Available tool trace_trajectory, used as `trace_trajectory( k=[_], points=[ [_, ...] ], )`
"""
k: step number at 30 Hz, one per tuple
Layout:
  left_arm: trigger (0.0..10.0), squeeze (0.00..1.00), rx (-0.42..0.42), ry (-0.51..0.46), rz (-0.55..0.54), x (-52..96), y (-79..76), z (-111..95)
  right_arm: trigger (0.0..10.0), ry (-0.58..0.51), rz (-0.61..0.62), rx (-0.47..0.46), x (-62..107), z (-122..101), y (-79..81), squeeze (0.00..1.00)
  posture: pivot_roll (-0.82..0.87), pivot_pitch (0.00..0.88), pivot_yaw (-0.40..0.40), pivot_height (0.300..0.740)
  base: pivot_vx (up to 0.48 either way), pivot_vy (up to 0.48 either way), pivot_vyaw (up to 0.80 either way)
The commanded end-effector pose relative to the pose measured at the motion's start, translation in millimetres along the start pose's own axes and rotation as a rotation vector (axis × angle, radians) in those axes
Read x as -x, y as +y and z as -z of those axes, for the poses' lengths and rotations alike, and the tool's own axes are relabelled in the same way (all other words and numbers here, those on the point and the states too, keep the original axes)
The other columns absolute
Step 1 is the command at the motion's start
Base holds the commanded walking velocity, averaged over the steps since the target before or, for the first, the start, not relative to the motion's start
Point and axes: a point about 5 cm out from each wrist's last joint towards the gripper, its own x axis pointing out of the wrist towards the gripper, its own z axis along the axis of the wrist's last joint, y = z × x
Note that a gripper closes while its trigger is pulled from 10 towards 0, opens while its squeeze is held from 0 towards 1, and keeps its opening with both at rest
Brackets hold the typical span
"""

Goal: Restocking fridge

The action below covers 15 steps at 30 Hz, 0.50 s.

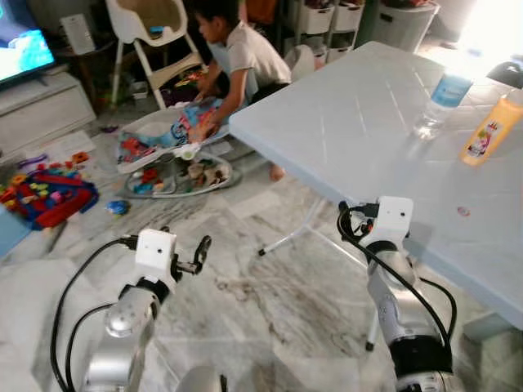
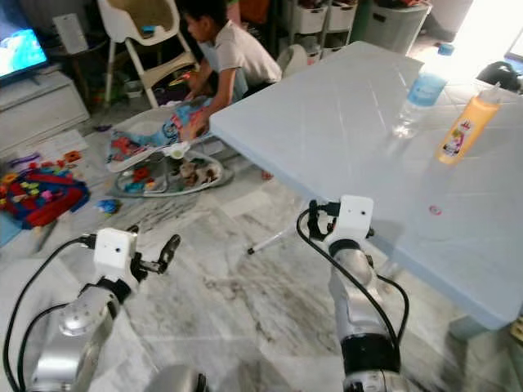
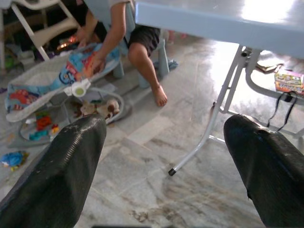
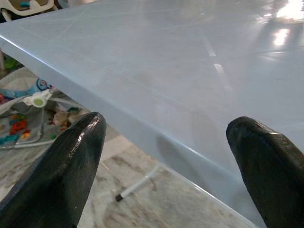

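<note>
Both grippers hang low and empty, fingers spread wide — the left gripper (image 3: 164,156) over the marble floor (image 1: 270,302), the right gripper (image 4: 166,161) at the table (image 1: 359,122) edge. Farther on the tabletop stand a water bottle (image 1: 437,102) and an orange bottle (image 1: 490,131) — side by side.

Pale blue table (image 1: 343,122), faint diagonal lines; orange bottle (image 1: 490,129) near its far edge; clear, blue-labelled bottle (image 1: 440,102) beside; grey-veined marble floor (image 1: 270,302); black fingers (image 3: 71,166).
</note>
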Motion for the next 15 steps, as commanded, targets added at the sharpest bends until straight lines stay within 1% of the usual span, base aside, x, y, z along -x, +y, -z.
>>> trace_trajectory(
  k=[1, 2, 7, 15],
  points=[
    [10.0, 0.0, 0.003, -0.015, 0.001, -1.9, 1.1, -4.1, 10.0, -0.021, -0.009, 0.016, -1.4, -4.9, 2.5, 0.0, 0.03, 0.058, -0.038, 0.74, 0.458, 0.0, 0.0],
    [10.0, 0.0, 0.004, -0.018, 0.002, -2.6, 0.1, -4.7, 10.0, -0.032, -0.011, 0.035, -1.4, -5.5, 2.5, 0.0, 0.03, 0.057, -0.039, 0.74, 0.454, 0.0, 0.0],
    [10.0, 0.0, 0.002, -0.022, 0.009, -3.6, -1.9, -5.5, 10.0, -0.047, -0.014, 0.055, -1.8, -6.6, 2.7, 0.0, 0.03, 0.057, -0.038, 0.74, 0.452, 0.0, 0.0],
    [10.0, 0.0, 0.002, -0.026, 0.012, -3.4, -3.1, -6.7, 10.0, -0.101, 0.0, 0.092, -4.8, -17.6, 2.7, 0.0, 0.03, 0.061, -0.042, 0.74, 0.444, 0.0, 0.0]
  ],
)
